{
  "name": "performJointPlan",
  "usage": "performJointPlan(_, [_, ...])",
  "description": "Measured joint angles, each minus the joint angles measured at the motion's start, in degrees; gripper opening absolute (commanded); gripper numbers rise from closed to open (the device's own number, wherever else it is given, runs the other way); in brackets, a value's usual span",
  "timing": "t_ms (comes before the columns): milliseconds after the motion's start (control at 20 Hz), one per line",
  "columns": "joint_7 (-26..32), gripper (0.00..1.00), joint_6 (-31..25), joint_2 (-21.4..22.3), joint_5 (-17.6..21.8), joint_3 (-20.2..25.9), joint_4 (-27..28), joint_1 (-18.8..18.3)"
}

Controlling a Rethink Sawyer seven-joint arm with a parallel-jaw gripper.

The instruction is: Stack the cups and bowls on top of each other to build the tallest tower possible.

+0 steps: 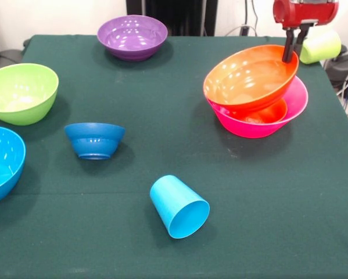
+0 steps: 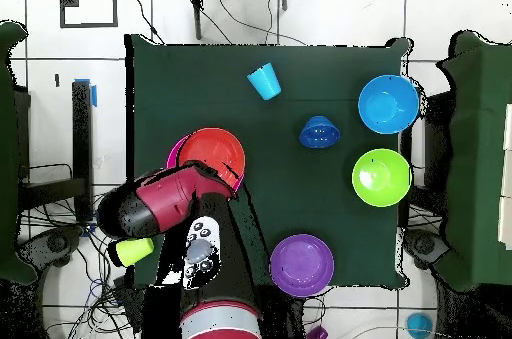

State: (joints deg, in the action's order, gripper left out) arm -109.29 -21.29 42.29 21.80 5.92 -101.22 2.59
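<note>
My gripper (image 1: 294, 45) hangs at the far right, shut on the far rim of the large orange bowl (image 1: 249, 78). That bowl tilts above the pink bowl (image 1: 296, 104), its far side raised. A small orange bowl (image 1: 272, 111) shows beneath it in the pink one. The pale yellow-green cup (image 1: 320, 45) lies on its side just behind the gripper. The sky blue cup (image 1: 179, 206) lies on its side near the front middle. In the overhead view my arm (image 2: 160, 205) covers the gripper beside the orange bowl (image 2: 212, 155).
The purple bowl (image 1: 132, 36) stands at the far middle. The lime green bowl (image 1: 20, 92) and the sky blue bowl (image 1: 0, 163) stand at the left edge. The small dark blue bowl (image 1: 94, 139) stands left of centre. Cables lie beyond the table's right edge.
</note>
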Motion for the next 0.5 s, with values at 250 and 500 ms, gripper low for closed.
performJointPlan(250, [0.0, 0.0, 0.7, -0.01, 0.0, -2.72, 0.0, 3.52])
performJointPlan(500, [0.0, 0.0, 1.34, -0.01, -0.01, -3.78, 0.0, 5.14])
